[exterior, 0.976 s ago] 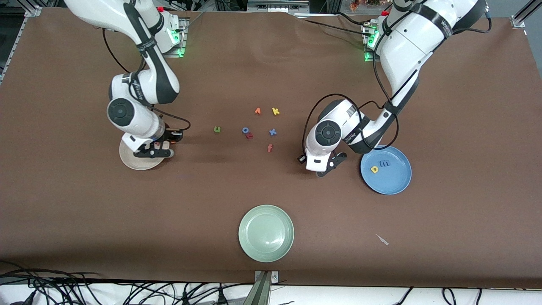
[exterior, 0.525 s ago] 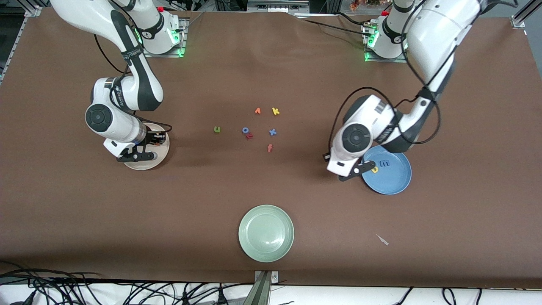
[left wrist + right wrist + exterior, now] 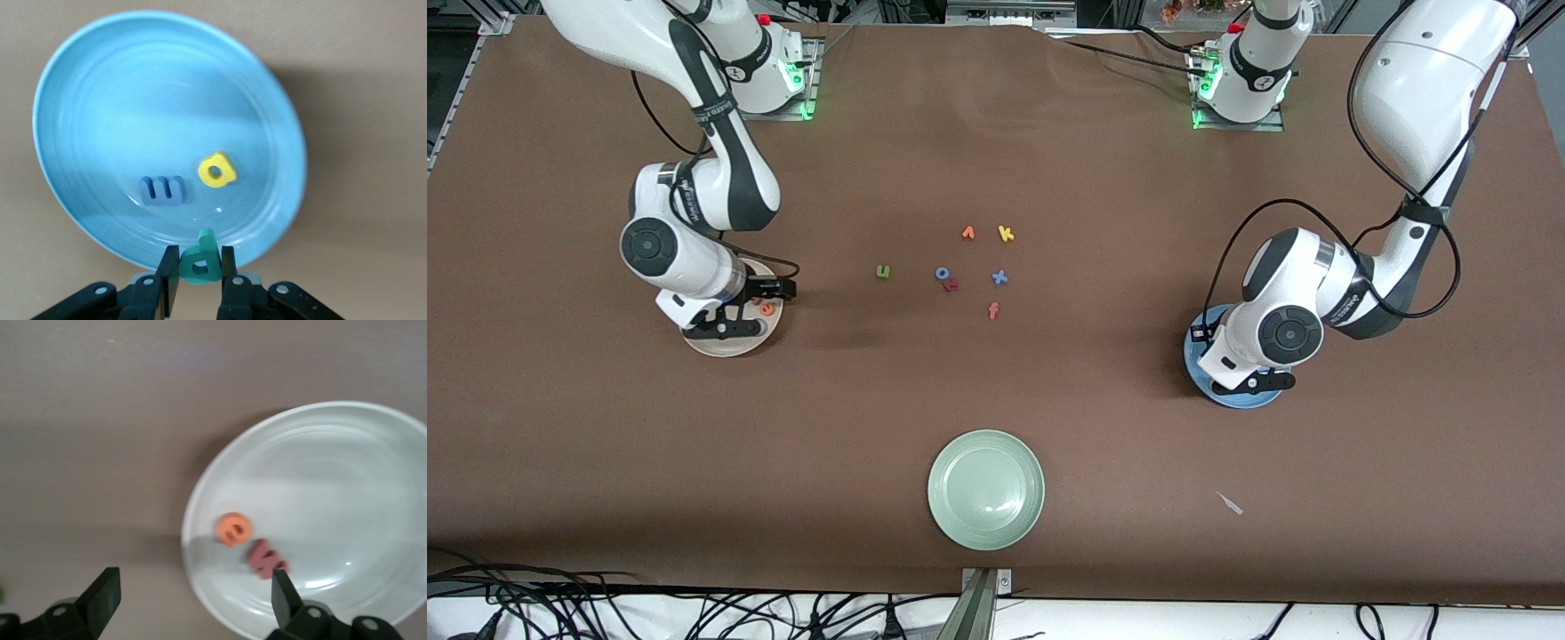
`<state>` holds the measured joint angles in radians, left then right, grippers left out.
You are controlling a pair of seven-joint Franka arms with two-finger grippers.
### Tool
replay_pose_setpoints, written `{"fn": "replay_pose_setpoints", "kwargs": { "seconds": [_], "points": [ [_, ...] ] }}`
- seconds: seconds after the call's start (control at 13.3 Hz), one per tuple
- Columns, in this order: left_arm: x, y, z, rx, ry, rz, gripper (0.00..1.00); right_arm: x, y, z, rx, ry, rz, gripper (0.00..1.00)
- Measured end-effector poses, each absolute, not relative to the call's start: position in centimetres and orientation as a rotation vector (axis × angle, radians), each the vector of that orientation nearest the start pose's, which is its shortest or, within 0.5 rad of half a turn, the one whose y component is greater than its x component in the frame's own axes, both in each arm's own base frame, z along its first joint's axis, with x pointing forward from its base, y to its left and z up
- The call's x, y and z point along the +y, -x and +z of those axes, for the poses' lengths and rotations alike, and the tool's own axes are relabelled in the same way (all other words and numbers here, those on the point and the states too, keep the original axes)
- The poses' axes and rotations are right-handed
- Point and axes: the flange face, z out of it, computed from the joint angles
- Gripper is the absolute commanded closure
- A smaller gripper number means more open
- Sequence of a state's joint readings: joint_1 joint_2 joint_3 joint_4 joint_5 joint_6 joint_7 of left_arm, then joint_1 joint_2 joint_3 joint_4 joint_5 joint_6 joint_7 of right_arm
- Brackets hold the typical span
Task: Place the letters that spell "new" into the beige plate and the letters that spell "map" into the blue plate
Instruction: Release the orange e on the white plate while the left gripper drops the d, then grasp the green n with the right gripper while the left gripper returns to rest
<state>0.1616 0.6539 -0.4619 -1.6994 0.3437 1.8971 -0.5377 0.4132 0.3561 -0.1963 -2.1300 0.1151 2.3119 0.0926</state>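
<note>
Teal-green p (image 3: pixel 201 261) pinched in left gripper (image 3: pixel 199 277) over blue plate (image 3: pixel 80 100).
Right gripper (image 3: pixel 193 597) released, fingers spread, over beige plate (image 3: pixel 373 453).

White arms, black joints and cables

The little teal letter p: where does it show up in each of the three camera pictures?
Front view: hidden under the left arm's wrist.
Left wrist view: the teal p is pinched in the left gripper, over the blue plate's rim.
Right wrist view: not in it.
Shared landmark: the blue plate, also in the front view.
</note>
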Motion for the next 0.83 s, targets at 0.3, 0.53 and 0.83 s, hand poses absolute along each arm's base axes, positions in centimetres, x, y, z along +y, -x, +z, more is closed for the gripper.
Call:
{"fn": "replay_pose_setpoints", "kwargs": {
  "seconds": [0.3,0.53,0.83],
  "points": [
    [-14.3,-61.1,20.4,-0.111,2.931,0.518,0.00,18.8,-52.6,23.2,0.071,3.132,0.253,0.00],
    [-14.1,-61.4,20.8,-0.114,2.936,0.506,0.00,22.4,-51.6,23.4,0.160,3.112,0.206,0.00],
    [-15.3,-62.8,24.6,-0.105,2.974,0.405,0.00,25.3,-49.1,22.0,0.261,3.076,0.126,0.00]
  ]
}}
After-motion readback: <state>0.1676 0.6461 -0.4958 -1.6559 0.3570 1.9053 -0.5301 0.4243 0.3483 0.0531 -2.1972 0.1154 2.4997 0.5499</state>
